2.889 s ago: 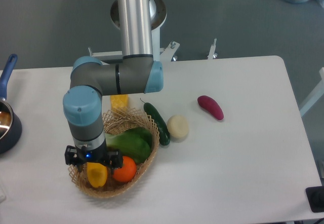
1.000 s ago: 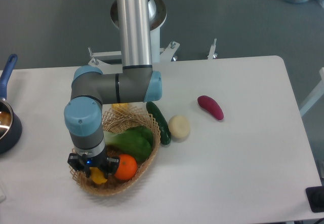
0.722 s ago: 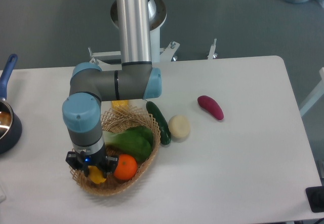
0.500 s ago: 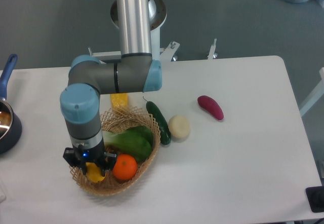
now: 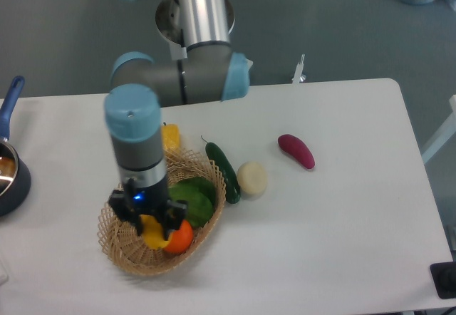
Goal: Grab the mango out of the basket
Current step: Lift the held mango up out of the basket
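Mango (image 5: 152, 230) now higher in tool (image 5: 152, 227)

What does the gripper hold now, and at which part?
The gripper holds the mango, its fingers on the two sides of the upper part.

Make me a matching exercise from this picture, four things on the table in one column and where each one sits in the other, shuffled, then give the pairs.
Things
1. mango
2. cucumber
3. purple eggplant
4. blue pot

Places
A. at the table's left edge
B. alone on the white table, right of the pale round vegetable
C. held between the fingers of the tool, above the basket
D. lying on the table against the basket's right rim

Pairs: 1-C, 2-D, 3-B, 4-A
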Available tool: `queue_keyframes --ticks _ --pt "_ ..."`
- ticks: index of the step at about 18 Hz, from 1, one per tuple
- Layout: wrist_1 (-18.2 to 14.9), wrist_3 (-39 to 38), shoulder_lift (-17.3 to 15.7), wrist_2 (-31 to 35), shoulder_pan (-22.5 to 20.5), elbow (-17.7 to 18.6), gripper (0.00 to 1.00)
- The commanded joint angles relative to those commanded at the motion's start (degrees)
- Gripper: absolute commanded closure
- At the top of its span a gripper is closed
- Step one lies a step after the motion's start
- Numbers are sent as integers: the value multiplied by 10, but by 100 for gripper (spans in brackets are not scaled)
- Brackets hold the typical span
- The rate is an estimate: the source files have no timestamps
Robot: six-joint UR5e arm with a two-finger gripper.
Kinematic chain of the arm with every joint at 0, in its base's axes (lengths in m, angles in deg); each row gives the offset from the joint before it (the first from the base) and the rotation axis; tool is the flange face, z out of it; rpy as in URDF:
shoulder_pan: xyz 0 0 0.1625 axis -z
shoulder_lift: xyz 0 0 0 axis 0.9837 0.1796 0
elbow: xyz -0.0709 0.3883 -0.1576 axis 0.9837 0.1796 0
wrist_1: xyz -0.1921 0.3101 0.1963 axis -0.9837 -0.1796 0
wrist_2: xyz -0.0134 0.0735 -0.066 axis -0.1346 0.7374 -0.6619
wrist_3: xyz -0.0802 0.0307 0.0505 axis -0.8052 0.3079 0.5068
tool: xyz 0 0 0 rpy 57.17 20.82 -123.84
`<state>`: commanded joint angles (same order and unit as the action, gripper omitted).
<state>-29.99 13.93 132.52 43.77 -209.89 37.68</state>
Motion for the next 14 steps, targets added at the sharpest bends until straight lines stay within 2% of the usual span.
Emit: queue_keyframes --ticks 5,7,14 --pt "0 82 -4 -9 -78 -8 54" --pt "0 116 -4 -9 -97 -9 54" --pt "0 164 -3 -9 -125 -9 54"
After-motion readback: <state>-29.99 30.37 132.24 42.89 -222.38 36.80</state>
